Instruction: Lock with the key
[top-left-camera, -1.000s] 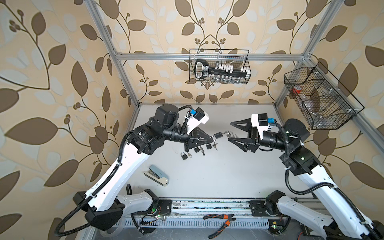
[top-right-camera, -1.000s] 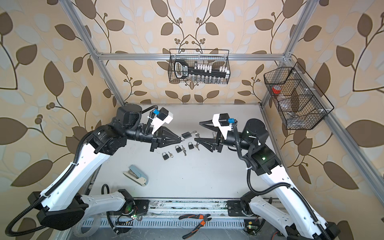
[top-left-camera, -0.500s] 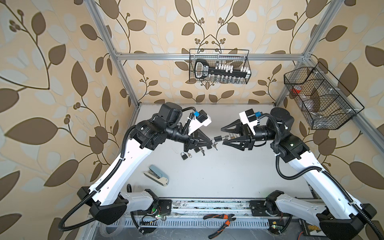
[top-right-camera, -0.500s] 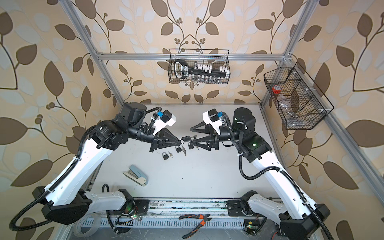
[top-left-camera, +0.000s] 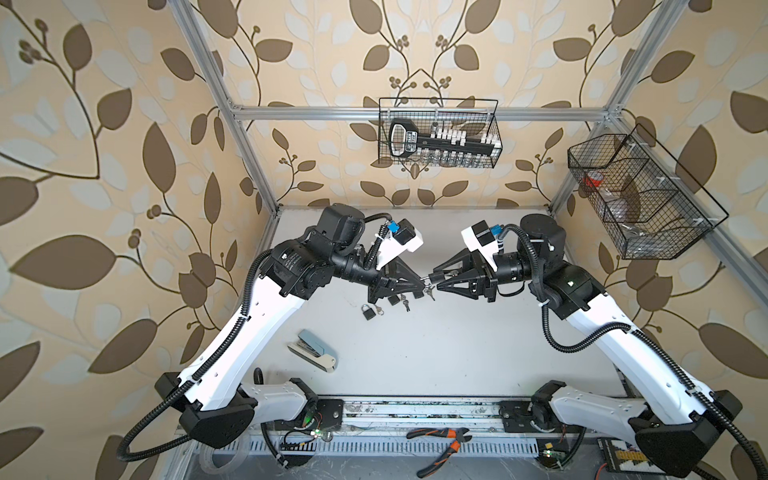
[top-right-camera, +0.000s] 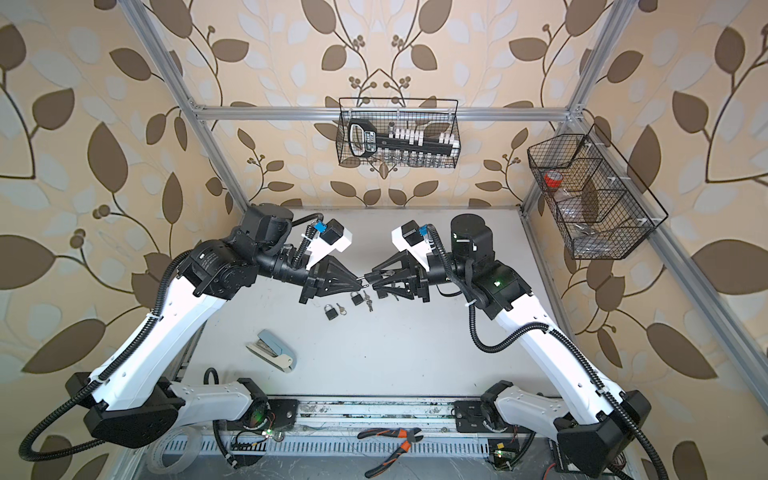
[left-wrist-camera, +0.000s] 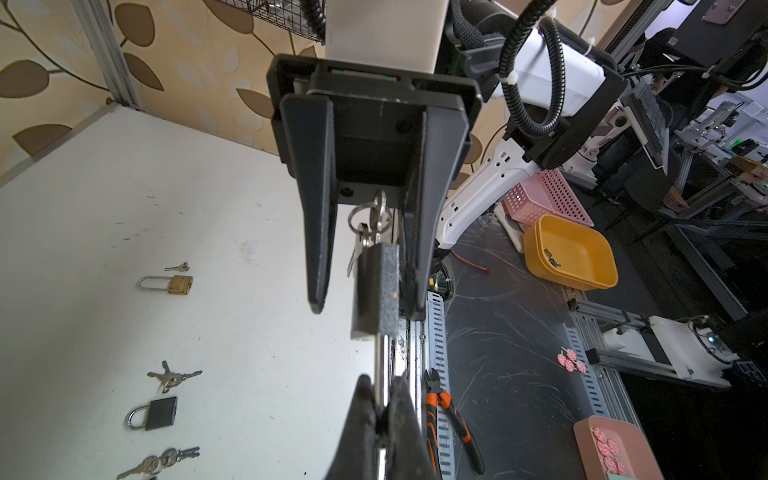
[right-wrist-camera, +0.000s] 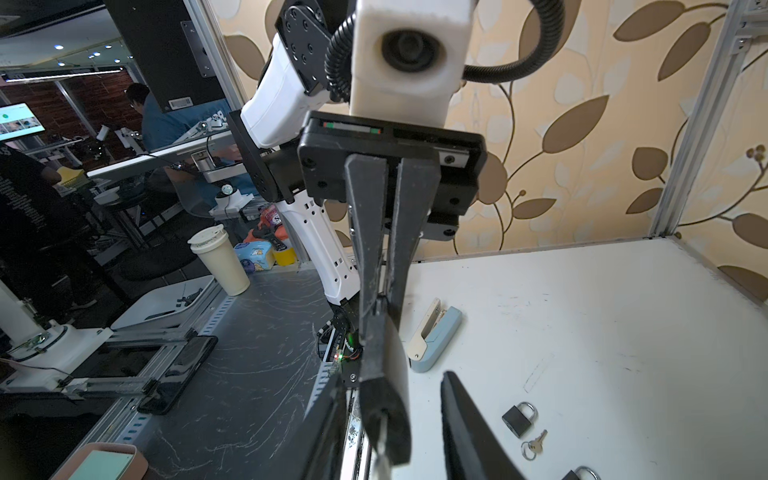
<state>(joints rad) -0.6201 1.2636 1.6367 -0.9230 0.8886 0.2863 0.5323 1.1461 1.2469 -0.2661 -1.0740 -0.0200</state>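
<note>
In both top views the left arm (top-left-camera: 249, 332) and the right arm (top-left-camera: 623, 345) rise from their bases with elbows bowed outward. Their forearms reach inward, nearly level. The left end effector (top-left-camera: 423, 283) and the right end effector (top-left-camera: 435, 279) meet tip to tip in the middle. The left fingers (left-wrist-camera: 357, 424) are pressed together. The right fingers (left-wrist-camera: 318, 249) stand parted, with a gap on one side.

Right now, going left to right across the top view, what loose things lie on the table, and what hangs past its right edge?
stapler → black padlock → single key → second black padlock → key bunch → side wire basket
</note>
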